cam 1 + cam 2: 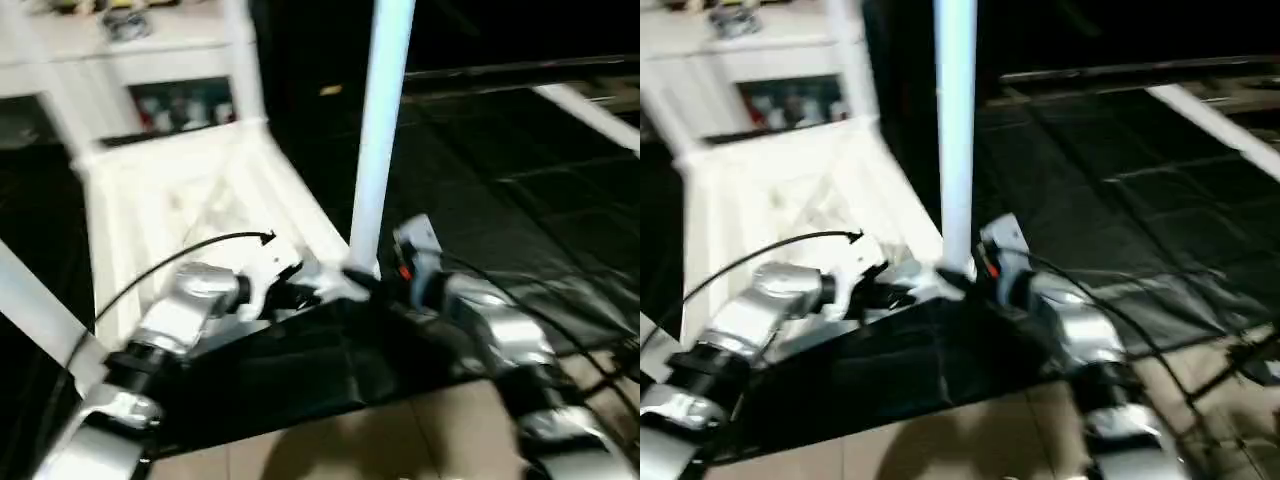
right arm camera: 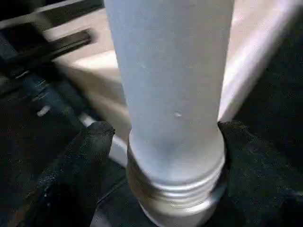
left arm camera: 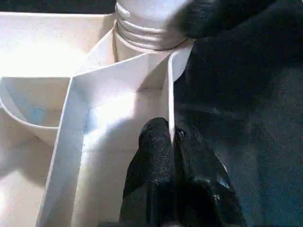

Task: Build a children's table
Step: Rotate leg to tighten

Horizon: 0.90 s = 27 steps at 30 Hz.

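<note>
The white tabletop [image 1: 190, 210] lies upside down on the dark floor, ribs up, and one leg [image 1: 378, 140] stands upright in the near corner socket, its threaded collar [image 3: 142, 35] still showing above the socket. The right gripper [image 2: 161, 156] brackets the leg's base — fingers [image 2: 75, 165] apart on either side, the left one clear of the tube. The left gripper [image 3: 173, 156] is pinched tight on the thin side wall [image 3: 169, 94] just beside that socket, steadying the top. The leg's long axis runs straight up between the right fingers, so that arm is the nearer one for turning it. Open floor lies to the right; a flat white strip lies well apart there.
</note>
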### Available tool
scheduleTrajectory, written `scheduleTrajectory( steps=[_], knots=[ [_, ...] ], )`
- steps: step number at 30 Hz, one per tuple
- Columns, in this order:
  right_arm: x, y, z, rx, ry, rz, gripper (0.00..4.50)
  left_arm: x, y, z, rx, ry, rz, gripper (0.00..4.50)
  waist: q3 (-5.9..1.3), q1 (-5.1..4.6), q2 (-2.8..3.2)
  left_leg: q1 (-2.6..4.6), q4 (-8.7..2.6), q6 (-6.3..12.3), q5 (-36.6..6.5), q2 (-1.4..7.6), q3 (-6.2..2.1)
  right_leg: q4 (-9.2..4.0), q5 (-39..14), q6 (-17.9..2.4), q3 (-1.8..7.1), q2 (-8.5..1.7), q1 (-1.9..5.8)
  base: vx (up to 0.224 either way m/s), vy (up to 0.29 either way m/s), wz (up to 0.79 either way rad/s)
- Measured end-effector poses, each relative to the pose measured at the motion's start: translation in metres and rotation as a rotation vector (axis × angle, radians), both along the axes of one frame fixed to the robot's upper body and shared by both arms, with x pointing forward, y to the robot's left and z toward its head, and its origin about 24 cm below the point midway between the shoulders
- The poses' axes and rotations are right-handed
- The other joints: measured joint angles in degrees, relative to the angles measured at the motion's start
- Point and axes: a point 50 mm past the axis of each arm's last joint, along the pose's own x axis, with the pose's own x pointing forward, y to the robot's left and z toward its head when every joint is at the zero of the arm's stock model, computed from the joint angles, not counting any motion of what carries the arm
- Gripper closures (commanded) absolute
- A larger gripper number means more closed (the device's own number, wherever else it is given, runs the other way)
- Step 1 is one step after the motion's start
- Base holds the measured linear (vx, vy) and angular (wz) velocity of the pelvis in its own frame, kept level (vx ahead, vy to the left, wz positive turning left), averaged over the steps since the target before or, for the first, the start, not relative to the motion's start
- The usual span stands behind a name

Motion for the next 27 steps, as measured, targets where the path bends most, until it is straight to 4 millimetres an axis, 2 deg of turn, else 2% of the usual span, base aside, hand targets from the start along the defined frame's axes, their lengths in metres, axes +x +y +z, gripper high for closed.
scheduleTrajectory(
  steps=[5,10,11,15,17,23,26,27],
  knots=[
    [-0.008,-0.007,0.004,0.001,-0.002,0.186,0.73,-0.007,0.009,0.0,0.019,0.024,-0.118,4.5,0.02,1.47,-0.02,-0.01,0.25,0.06,-0.1,0.07,0.01,0.06,0.0,0.0,0.01,-0.09,0.1,0.0,0.0,0.0],
    [-0.01,-0.009,0.008,-0.004,0.019,0.332,0.73,-0.012,0.01,0.0,0.03,0.043,-0.214,4.5,0.03,1.87,0.0,0.05,0.55,-0.22,-0.2,0.1,0.08,0.17,0.0,0.0,0.11,-0.15,0.23,0.0,0.0,0.0],
    [-0.01,-0.009,0.01,0.006,0.027,0.367,0.98,-0.013,0.01,-0.001,0.033,0.048,-0.239,4.5,0.04,1.94,-0.01,0.04,0.65,-0.22,-0.2,0.1,0.08,0.2,0.0,0.0,0.11,-0.15,0.25,0.0,0.0,0.0],
    [-0.012,-0.007,0.012,0.018,0.04,0.442,1.12,-0.016,0.006,-0.001,0.035,0.057,-0.299,4.5,0.05,2.48,-0.06,0.02,0.78,-0.21,-0.2,0.12,0.09,0.22,0.0,0.0,0.1,-0.15,0.31,0.0,0.0,0.0],
    [-0.015,-0.004,0.009,0.018,0.063,0.489,1.37,-0.017,0.004,0.0,0.039,0.062,-0.328,4.5,0.05,2.72,-0.08,0.02,0.81,-0.21,-0.2,0.12,0.08,0.22,0.0,0.0,0.11,-0.16,0.31,0.0,0.0,0.0],
    [-0.016,-0.004,0.01,0.03,0.101,0.572,1.81,-0.019,0.001,0.0,0.047,0.062,-0.376,4.5,0.06,2.79,-0.1,-0.16,0.84,-0.2,-0.2,0.12,0.08,0.26,0.0,0.0,0.1,-0.17,0.33,0.0,0.0,0.0],
    [-0.016,-0.003,0.013,0.028,0.097,0.608,1.88,-0.019,0.0,0.0,0.052,0.058,-0.388,4.5,0.05,2.81,-0.12,-0.16,0.84,-0.21,-0.2,0.13,0.08,0.28,0.0,0.0,0.09,-0.15,0.37,0.0,0.0,0.0],
    [-0.016,-0.003,0.013,0.027,0.098,0.612,2.09,-0.019,0.0,0.0,0.052,0.057,-0.391,4.5,0.05,2.83,-0.12,-0.16,0.84,-0.21,-0.2,0.13,0.08,0.27,0.0,0.0,0.09,-0.15,0.37,0.0,0.0,0.0]
  ],
)
